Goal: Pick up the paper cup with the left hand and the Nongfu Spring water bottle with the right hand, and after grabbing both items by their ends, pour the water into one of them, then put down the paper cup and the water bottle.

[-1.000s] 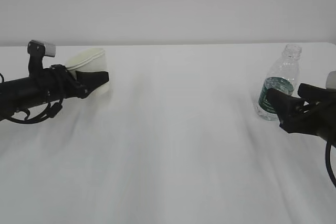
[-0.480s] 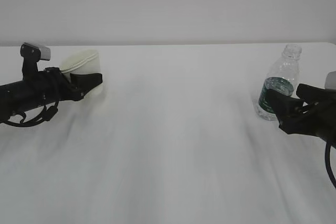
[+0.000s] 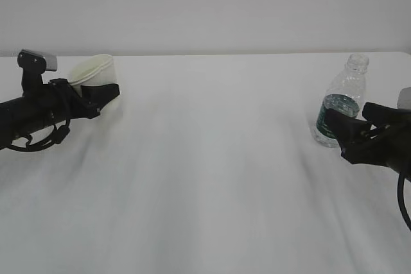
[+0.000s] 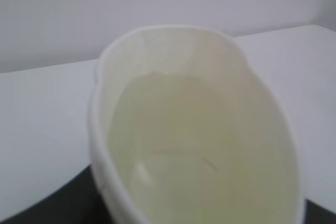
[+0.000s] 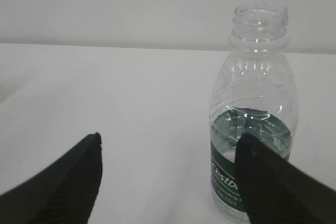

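Observation:
The white paper cup (image 3: 92, 69) sits tilted between the black fingers of my left gripper (image 3: 97, 88), which is shut on it at the far left. In the left wrist view the cup (image 4: 194, 129) fills the picture, its rim squeezed into an oval and its cream inside facing the camera. The clear, uncapped C'estbon water bottle (image 3: 344, 86) with its dark green label stands upright at the right. My right gripper (image 3: 350, 119) is open just in front of it. In the right wrist view the bottle (image 5: 260, 93) stands beyond the right finger (image 5: 262, 182), not between the jaws (image 5: 169, 139).
A white table (image 3: 212, 178) runs back to a pale wall. The left arm with its grey camera box (image 3: 37, 59) lies low along the left edge. A cable (image 3: 403, 203) hangs from the right arm.
My left arm has drawn back to the left, carrying the paper cup with it, and the cup now sits more tilted. The right gripper and the bottle have not moved.

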You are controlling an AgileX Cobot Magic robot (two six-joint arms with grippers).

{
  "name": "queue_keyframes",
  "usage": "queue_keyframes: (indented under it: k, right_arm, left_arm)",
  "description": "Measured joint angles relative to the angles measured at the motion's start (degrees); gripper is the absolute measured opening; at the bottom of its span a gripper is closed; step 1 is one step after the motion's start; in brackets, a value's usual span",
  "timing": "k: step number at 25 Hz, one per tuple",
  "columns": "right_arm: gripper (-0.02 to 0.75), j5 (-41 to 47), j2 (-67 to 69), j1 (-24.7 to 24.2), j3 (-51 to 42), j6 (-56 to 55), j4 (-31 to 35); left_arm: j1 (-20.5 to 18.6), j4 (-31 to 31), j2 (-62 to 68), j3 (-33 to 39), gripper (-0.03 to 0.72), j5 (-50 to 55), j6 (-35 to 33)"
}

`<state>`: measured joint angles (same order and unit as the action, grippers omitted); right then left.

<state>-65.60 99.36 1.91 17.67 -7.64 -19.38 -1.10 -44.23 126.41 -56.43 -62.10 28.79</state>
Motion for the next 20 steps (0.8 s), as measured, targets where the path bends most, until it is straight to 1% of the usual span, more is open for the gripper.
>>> queue_keyframes:
  k: [5, 8, 11, 14, 20]
  right_arm:
    - [0.588, 0.0, 0.0, 0.0, 0.0, 0.0, 0.0]
    - [0.588, 0.0, 0.0, 0.0, 0.0, 0.0, 0.0]
    - [0.588, 0.0, 0.0, 0.0, 0.0, 0.0, 0.0]
    - [0.588, 0.0, 0.0, 0.0, 0.0, 0.0, 0.0]
    - [0.588, 0.0, 0.0, 0.0, 0.0, 0.0, -0.2]
  left_arm:
    - [0.0, 5.8, 0.0, 2.1, 0.372, -0.1, -3.9]
    - [0.0, 9.6, 0.0, 4.7, 0.372, -1.8, -7.4]
    - [-0.1, 12.8, 0.0, 6.7, 0.371, -1.8, -9.0]
    - [-0.1, 14.7, 0.0, 8.0, 0.370, -1.8, -9.6]
    - [-0.1, 16.4, -0.4, 9.9, 0.369, -1.9, -12.1]
